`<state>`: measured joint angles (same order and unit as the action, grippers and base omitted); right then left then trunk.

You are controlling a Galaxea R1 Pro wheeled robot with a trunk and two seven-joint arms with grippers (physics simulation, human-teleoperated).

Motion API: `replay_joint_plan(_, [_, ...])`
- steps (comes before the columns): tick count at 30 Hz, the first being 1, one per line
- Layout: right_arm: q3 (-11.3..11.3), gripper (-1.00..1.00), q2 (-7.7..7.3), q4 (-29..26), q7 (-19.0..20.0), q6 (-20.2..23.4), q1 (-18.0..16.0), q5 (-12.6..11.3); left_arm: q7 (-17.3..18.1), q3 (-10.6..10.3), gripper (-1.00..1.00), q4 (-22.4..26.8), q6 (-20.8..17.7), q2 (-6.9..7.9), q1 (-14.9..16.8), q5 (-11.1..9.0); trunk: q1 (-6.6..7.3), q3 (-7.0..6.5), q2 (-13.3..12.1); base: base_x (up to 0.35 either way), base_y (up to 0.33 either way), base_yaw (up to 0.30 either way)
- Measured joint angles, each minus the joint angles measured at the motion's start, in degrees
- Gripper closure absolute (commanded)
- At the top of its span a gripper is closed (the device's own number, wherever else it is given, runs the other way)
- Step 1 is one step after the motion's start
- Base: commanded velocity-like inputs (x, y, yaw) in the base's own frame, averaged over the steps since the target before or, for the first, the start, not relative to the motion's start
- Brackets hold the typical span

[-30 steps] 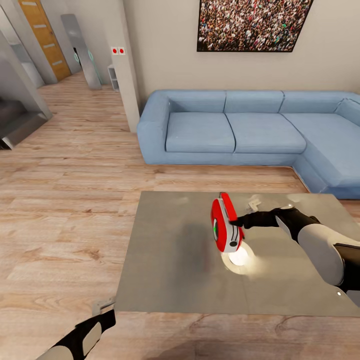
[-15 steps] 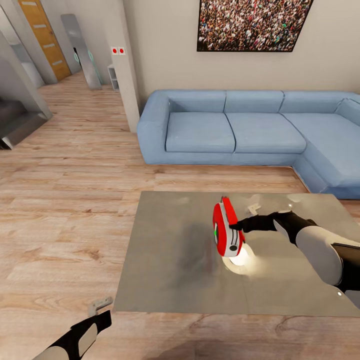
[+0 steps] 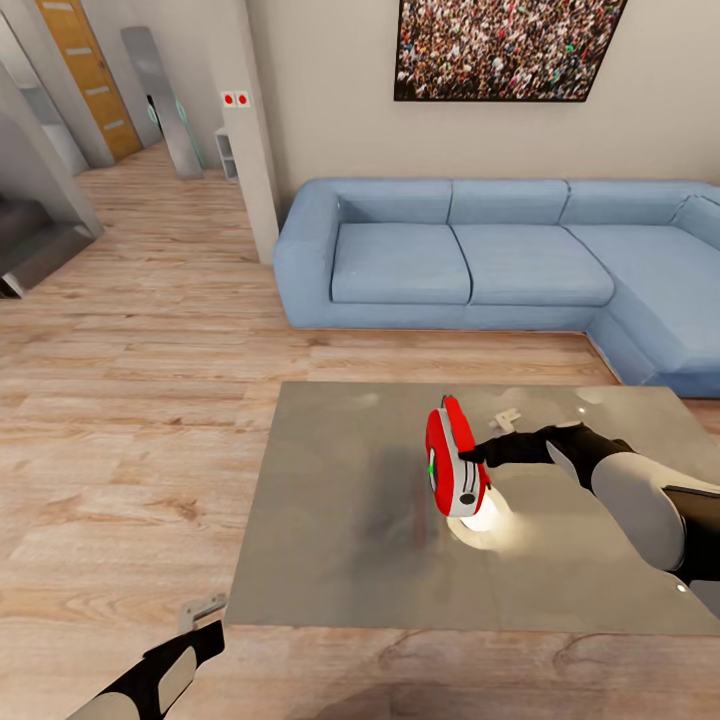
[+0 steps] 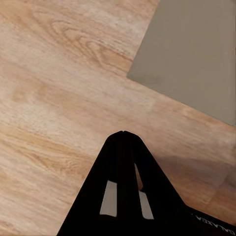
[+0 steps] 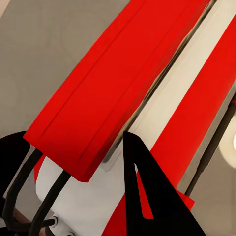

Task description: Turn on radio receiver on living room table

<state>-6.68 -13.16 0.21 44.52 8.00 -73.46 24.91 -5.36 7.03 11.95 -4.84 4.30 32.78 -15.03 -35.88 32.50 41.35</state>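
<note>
We can read almost no writing. In the left wrist view, small white letters run along the edge of the black left gripper housing, cut off at the frame edge and too tiny for us to make out. We find no readable labels or numbers on the radio receiver.

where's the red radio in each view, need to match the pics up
Head view: the radio receiver is held above the table, right of centre, the right gripper at its side.
Left wrist view: a table corner over wood floor; no radio here.
Right wrist view: the radio up close, crossing the frame diagonally.
Shared landmark: the grey tabletop.
</note>
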Motion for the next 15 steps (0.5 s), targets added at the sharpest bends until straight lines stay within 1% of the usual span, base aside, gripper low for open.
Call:
replay_joint_plan(2, [0.0,1.0,0.03,0.0,0.02,0.0,0.0,0.05,0.0,0.0,1.0,0.0,0.0,0.0,0.0,0.0,-0.44,0.36,0.8,0.0,0.0,0.0])
replay_joint_plan(4, [-0.06,1.0,0.05,0.0,0.03,0.0,0.0,0.25,0.0,0.04,1.0,0.0,0.0,0.09,0.0,-0.08,-0.44,0.36,0.82,0.0,0.0,0.0])
replay_joint_plan(9, [0.22,1.0,0.06,0.33,0.11,-0.16,0.0,2.46,0.07,0.08,1.0,0.0,-0.08,0.27,0.0,-0.22,-0.44,0.37,0.82,0.0,0.0,0.0])
replay_joint_plan(13, [-0.14,1.0,0.06,0.42,0.12,-0.25,0.0,2.72,0.04,0.09,1.0,0.0,-0.09,0.2,0.0,-0.24,-0.44,0.36,0.82,0.0,0.0,0.0])
replay_joint_plan(15, [-0.01,1.0,0.06,0.47,0.12,-0.26,0.0,2.8,0.02,0.09,1.0,0.0,-0.05,0.19,0.0,-0.2,-0.88,0.72,1.6,0.0,0.0,0.0])
